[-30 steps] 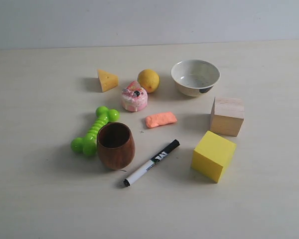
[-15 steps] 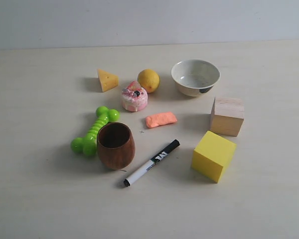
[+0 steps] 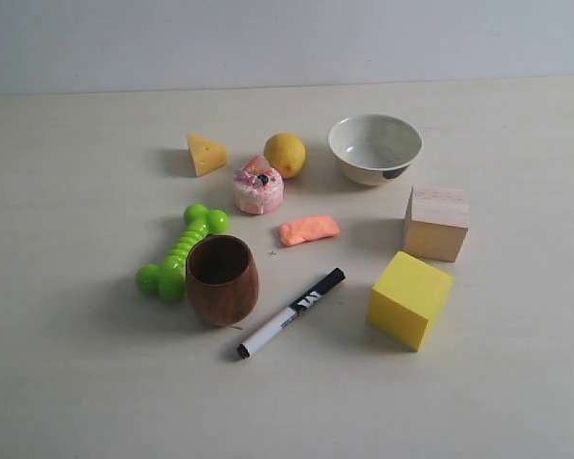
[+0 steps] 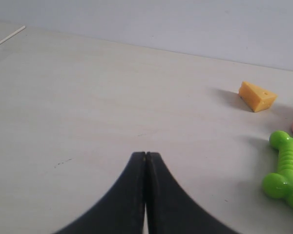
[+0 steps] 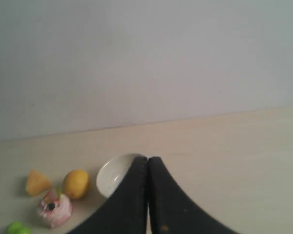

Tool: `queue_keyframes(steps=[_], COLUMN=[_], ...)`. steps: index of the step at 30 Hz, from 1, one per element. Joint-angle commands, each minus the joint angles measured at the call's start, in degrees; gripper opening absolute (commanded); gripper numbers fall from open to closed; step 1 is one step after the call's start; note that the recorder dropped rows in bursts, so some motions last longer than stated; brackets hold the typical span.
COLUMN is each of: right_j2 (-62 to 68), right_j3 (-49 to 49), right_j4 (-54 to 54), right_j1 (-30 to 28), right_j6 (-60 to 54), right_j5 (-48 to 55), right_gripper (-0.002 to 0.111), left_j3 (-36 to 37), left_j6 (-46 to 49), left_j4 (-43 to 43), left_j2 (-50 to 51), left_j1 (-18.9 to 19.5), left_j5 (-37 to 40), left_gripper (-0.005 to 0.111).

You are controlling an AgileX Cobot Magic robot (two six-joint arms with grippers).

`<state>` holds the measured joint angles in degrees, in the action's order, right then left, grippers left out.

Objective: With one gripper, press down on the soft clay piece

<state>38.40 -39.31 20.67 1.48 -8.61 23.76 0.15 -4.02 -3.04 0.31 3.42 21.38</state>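
Now | left claw (image 4: 145,155) closed | right claw (image 5: 147,158) closed | soft clay piece (image 3: 308,229) lying untouched

Clay piece (image 3: 308,229) between cake (image 3: 258,188) and marker (image 3: 290,313)

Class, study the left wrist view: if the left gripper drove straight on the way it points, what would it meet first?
Only bare table: the shut left gripper aims past the cheese wedge and green toy, both off to one side. Depth is hard to judge.
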Motion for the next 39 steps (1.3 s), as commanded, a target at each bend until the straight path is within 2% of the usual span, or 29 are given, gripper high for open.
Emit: queue_keyframes(steps=[1, 6, 10, 15, 26, 30, 35, 39], right_j2=[11.1, 23.1, 31.4, 37.6, 42.4, 43.0, 45.4, 48.6], right_j3=[-7.6, -14.3, -16.3, -16.5, -16.5, -16.5, -18.5, -21.9], right_j4=[0.4, 0.1, 1.3, 2.3, 3.4, 9.3, 17.4, 19.2], right_j1=[5.1, 9.1, 9.2, 9.2, 9.2, 9.2, 9.2, 10.4], right_j6=[-2.7, -3.0, -3.0, -3.0, -1.2, -1.7, -9.5, -11.9], right_j5=[7.0, 16.0, 21.3, 20.1, 7.9, 3.1, 8.0, 13.2], right_gripper=[0.001, 0.001, 0.001, 0.001, 0.001, 0.001, 0.001, 0.001], left_j3=[-0.1, -0.1, -0.1, -0.1, -0.1, -0.1, -0.1, -0.1], left_j6=[-0.3, -0.3, -0.3, -0.3, -0.3, -0.3, -0.3, -0.3], left_j4=[-0.4, -0.4, -0.4, -0.4, -0.4, -0.4, -0.4, -0.4], left_j2=[-0.3, -0.3, -0.3, -0.3, -0.3, -0.3, -0.3, -0.3], left_j1=[-0.1, -0.1, -0.1, -0.1, -0.1, -0.1, -0.1, -0.1], left_j5=[-0.6, -0.6, -0.6, -0.6, -0.6, -0.6, -0.6, -0.6], left_gripper=[0.0, 0.0, 0.0, 0.0, 0.0, 0.0, 0.0, 0.0])
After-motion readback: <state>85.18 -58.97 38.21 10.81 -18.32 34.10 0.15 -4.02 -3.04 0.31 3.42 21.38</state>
